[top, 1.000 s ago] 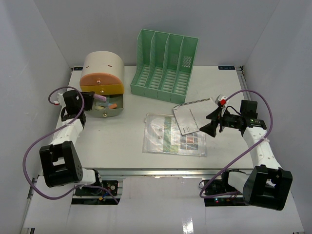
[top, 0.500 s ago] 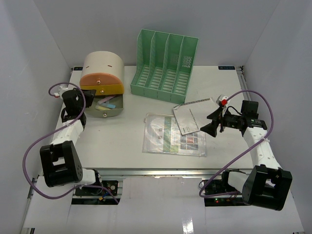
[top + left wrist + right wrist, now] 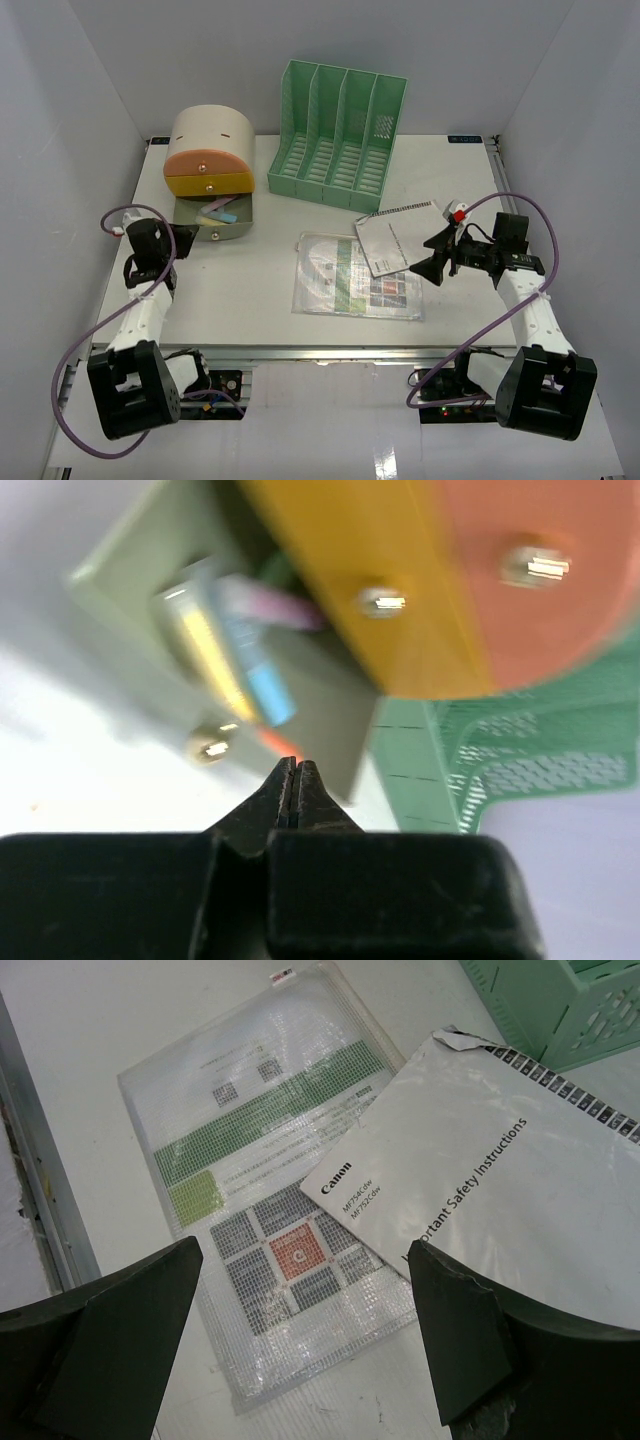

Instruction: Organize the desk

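The white desk (image 3: 250,300) carries a cream-and-orange drawer box (image 3: 208,150) at the back left. Its bottom grey drawer (image 3: 222,222) stands pulled out, with pens and highlighters (image 3: 235,650) lying inside. My left gripper (image 3: 186,240) (image 3: 295,767) hovers just in front and left of that drawer, shut and empty, close to the drawer knob (image 3: 210,746). My right gripper (image 3: 437,258) (image 3: 305,1250) hangs open above a mesh pouch of papers (image 3: 355,277) (image 3: 270,1190) and a white safety booklet (image 3: 392,240) (image 3: 480,1180) that overlaps the pouch.
A green slotted file rack (image 3: 335,130) (image 3: 560,1000) stands at the back centre, right of the drawer box. A metal rail (image 3: 40,1210) runs along the desk's near edge. White walls close in the left, right and back sides.
My left gripper has drawn back from the open drawer toward the near left and has closed with nothing in it. The right arm has barely shifted.
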`<state>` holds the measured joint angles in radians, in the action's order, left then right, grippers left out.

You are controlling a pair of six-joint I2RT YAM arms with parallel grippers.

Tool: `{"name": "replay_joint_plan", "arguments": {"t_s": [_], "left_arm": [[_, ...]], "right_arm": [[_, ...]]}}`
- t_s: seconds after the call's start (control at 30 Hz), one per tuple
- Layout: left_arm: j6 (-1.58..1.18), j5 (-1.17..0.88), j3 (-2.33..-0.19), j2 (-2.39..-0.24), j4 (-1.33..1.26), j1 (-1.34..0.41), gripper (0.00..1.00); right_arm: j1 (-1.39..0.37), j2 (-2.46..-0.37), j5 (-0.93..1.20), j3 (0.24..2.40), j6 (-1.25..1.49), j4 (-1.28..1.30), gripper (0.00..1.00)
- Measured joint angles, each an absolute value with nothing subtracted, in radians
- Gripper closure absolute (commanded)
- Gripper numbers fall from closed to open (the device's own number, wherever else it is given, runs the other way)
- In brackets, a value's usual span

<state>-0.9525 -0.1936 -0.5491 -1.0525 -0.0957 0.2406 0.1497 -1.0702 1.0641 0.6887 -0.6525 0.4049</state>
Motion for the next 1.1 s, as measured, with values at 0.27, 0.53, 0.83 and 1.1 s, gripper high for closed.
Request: {"name": "replay_joint_plan", "arguments": {"t_s": [0.27,0.53,0.83,1.1], "left_arm": [[-1.101,-0.214,-0.549,-1.279,0.062,0.279,1.00],[-1.133,-0.242,-0.686,-1.526,0.071,0.279,0.74],[-1.113,-0.324,-0.834,-1.707,-0.018,0.282,0.19],[-1.109,-0.419,-0.878,-1.773,-0.121,0.282,0.12]], "right_arm": [[0.150,-1.052,1.038,0.673,-0.614,0.351,0.10],[0.150,-1.052,1.019,0.672,-0.602,0.333,0.10],[0.151,-1.053,1.016,0.672,-0.601,0.331,0.10],[0.151,-1.053,1.016,0.672,-0.601,0.330,0.10]]}}
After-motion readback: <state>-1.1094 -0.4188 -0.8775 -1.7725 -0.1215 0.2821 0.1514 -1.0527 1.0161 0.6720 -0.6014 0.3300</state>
